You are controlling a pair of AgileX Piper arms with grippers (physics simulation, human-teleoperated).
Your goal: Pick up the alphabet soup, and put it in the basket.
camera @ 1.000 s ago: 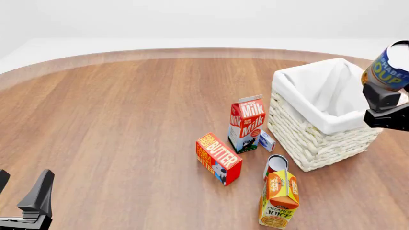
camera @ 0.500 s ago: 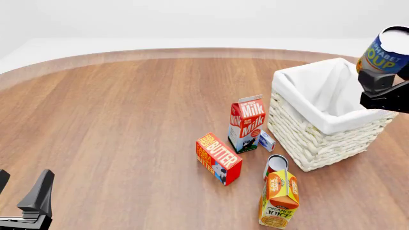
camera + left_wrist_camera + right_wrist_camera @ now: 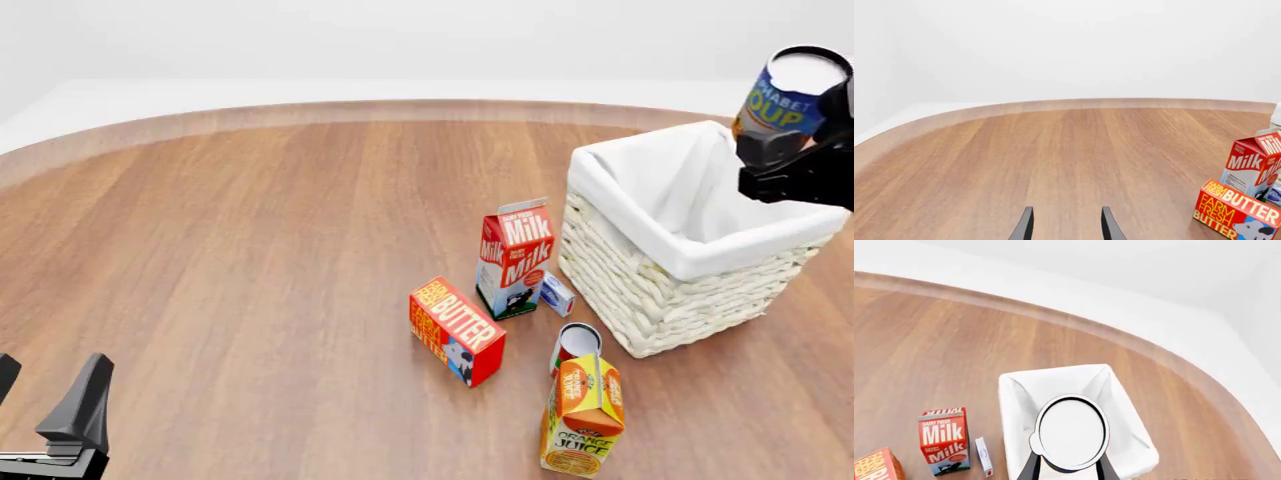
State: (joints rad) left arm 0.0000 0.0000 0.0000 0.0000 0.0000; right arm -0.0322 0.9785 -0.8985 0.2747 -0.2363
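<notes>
My right gripper (image 3: pixel 790 165) is shut on the alphabet soup (image 3: pixel 790 95), a blue-labelled can with a pale top, held upright in the air above the right side of the basket (image 3: pixel 667 285). In the right wrist view the can's pale top (image 3: pixel 1072 432) sits over the basket's white lining (image 3: pixel 1021 410). The basket is a large whitish wicker square at the right of the table. My left gripper (image 3: pixel 47 400) is open and empty at the near left corner; its fingertips (image 3: pixel 1026 227) show over bare wood in the left wrist view.
A milk carton (image 3: pixel 515 257), a small white box (image 3: pixel 557 294), a butter box (image 3: pixel 455 331), a red-and-white can (image 3: pixel 577 344) and an orange juice carton (image 3: pixel 583 414) stand left of and in front of the basket. Bare wood lies to the left.
My right gripper has carried the alphabet soup up and to the left, from beside the basket's right edge to above its right side. The left arm has not moved.
</notes>
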